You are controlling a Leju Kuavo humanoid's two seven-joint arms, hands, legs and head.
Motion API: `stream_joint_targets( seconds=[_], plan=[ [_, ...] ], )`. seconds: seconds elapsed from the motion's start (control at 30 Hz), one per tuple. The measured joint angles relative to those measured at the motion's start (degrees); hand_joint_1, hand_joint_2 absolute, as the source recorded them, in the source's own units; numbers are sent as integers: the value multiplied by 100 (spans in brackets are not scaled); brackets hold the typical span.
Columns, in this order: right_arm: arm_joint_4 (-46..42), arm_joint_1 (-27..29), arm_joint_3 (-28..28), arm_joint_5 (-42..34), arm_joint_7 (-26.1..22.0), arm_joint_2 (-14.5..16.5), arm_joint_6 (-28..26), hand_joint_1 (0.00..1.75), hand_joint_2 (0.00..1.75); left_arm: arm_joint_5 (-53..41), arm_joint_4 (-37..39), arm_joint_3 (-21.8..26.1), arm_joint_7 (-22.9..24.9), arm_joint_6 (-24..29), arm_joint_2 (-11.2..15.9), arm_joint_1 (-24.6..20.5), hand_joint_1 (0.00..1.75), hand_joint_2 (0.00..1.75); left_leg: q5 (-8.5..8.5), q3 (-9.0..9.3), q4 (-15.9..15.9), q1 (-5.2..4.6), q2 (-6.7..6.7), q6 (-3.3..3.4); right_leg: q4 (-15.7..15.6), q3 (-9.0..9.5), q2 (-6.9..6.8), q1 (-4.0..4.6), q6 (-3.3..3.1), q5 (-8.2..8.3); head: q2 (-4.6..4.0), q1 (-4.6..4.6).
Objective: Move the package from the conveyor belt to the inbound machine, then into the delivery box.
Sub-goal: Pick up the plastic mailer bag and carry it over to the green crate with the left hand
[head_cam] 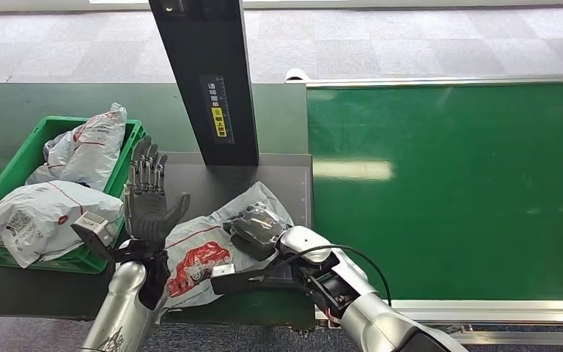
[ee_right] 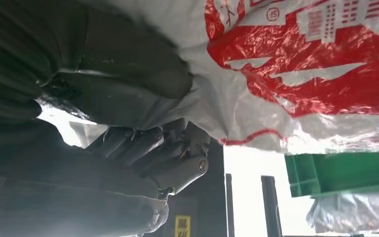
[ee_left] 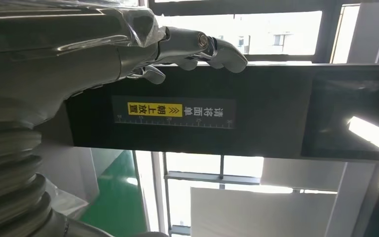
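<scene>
Head view shows the right hand point(head_cam: 258, 229) open at the white and red package point(head_cam: 205, 253), which lies on the grey plate of the inbound machine point(head_cam: 205, 81), beside the green delivery box point(head_cam: 37, 139). The left hand point(head_cam: 146, 198) is raised, fingers spread, holding nothing

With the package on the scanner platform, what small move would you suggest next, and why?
Probably move the open right hand right, leaving the package on the platform. The right hand is open at the white and red package, which already lies on the grey platform under the scanner post. The left hand is open beside the crate, ready to help.
</scene>
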Motion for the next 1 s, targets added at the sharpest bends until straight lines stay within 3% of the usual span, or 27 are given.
stream_joint_targets(
  seconds=[0.3, 0.57, 0.77, 1.0],
  plan=[
    [132, 66, -14, -550, 243, 9, -204, 0, 175, 58, -63, 26, 0, 24, -30, 9, 0, 175, 0, 3, 0, 0, 1, 0, 0, 1, 0, 0, 0, 0, 0, 1],
    [-13, 250, -477, -1101, 236, -179, -1320, 0, 175, 53, -147, 78, 0, 29, -20, 122, 0, 175, 0, 1, 1, -1, 0, 0, 0, 1, 0, -1, 0, 0, 1, 1],
    [-417, 471, -906, -1647, -166, -309, -1825, 0, 175, 32, -207, 90, 0, 33, -14, 202, 0, 175, 0, 0, 0, 0, 0, 0, -1, 0, 0, -1, 0, 0, -1, 1],
    [-750, 632, -1244, -2137, -489, -390, -1710, 0, 175, 29, -238, 91, 0, 32, -13, 234, 0, 175, 0, 1, 0, 0, 0, 0, 0, 0, 0, 0, 0, 0, 0, 0]
  ],
)
